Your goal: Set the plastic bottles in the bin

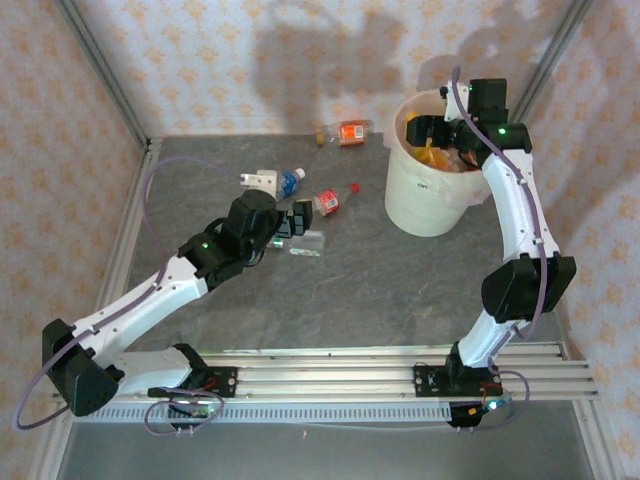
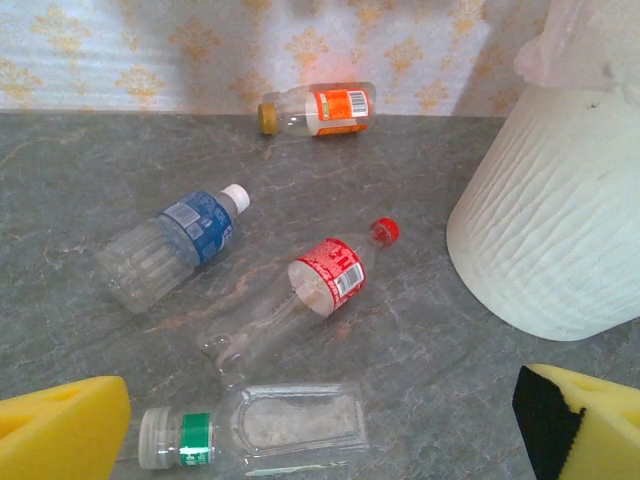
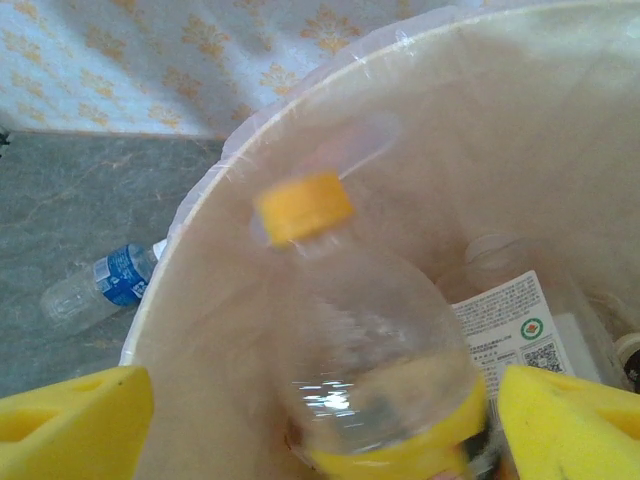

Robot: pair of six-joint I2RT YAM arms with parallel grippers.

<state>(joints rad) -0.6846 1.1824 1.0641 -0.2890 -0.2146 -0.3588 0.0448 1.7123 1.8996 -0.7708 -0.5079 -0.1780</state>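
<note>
Step in hand: the drop into the bin (image 1: 425,195). My right gripper (image 3: 320,430) is hanging over the bin's mouth with its jaws standing wide, and a yellow-capped bottle (image 3: 370,370) is sitting between the pads, blurred, with a clear gap on the left side. I am judging it to be loose and falling, not gripped. Beneath it, inside the bin, a white-labelled bottle (image 3: 500,320) is lying among others I cannot tell apart. My left gripper (image 2: 320,430) is hovering well above the table (image 2: 100,150), jaws fully wide and holding nothing, with a green-labelled bottle (image 2: 260,430) lying on its side between the pads. Also waiting on the table: a red-labelled bottle (image 2: 300,300) just beyond it, a blue-labelled bottle (image 2: 170,245) to its left, and an orange-labelled bottle (image 2: 320,108) by the far wall. Task is partly done, I am reckoning, with at least four bottles outstanding. Next move calls for the right arm lifting clear of the rim, and the left dropping straight down to close across the green-labelled bottle's body. It looks flattened and thin-walled, so it may slip or buckle under a hard squeeze.
</note>
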